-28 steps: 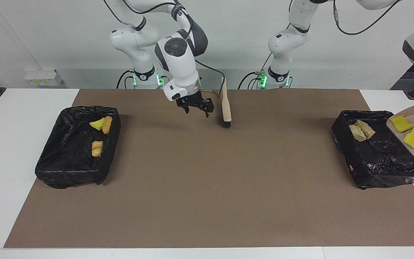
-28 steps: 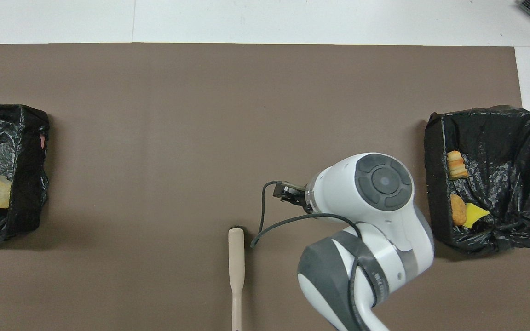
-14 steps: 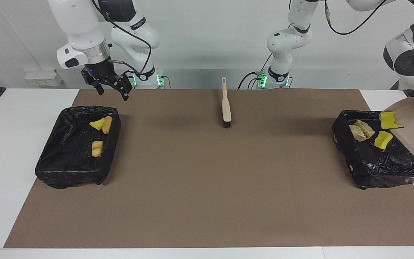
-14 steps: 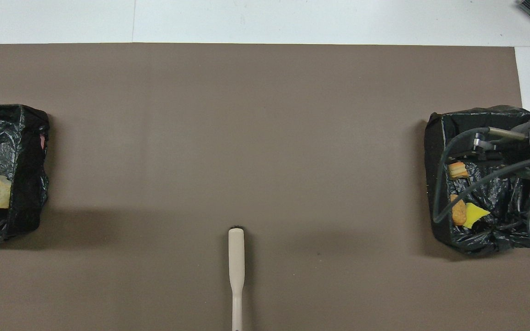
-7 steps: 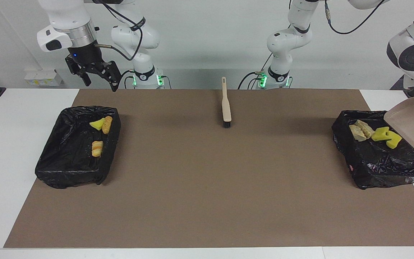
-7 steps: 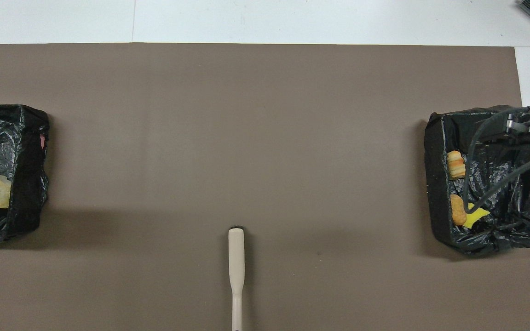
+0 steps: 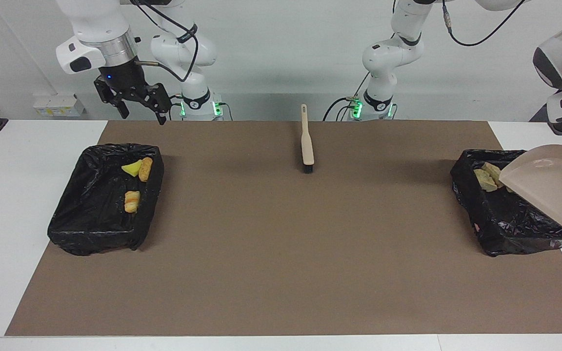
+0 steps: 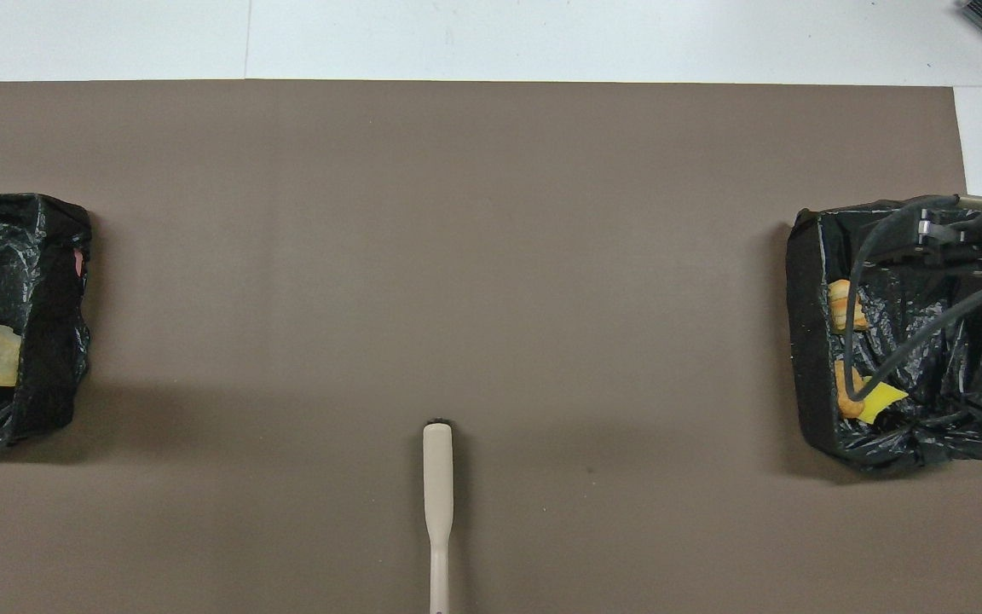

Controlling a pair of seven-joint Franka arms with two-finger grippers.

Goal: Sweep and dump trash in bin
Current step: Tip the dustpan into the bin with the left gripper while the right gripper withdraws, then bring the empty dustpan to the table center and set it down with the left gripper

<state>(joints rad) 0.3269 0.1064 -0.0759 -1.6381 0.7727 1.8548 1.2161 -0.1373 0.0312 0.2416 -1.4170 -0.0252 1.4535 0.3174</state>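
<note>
**Finishing the tip over the bin**

The brown mat on the counter shows no loose scraps, so I judge this the dumping step, nearly done.

The black-lined bin at the left arm's end sits directly below the left jaws. These are pressed tight on the dustpan, though the handle runs out of frame. The pan hangs steeply tilted, its lip low over the bin.

The other bin lies below and just forward of the right jaws. They hang spread and empty, that arm waiting.

The brush lies on the mat, well apart from both jaws.

Of the trash, two tan bread pieces lie in the bin under the left jaws. The pan hides part of that bin. A yellow bit and two bread pieces sit in the other bin.

To do this well:
- Hold the lip inside the rim.
- Leave the pan steep until nothing clings to it.
- Lift straight up, without snagging the liner.
</note>
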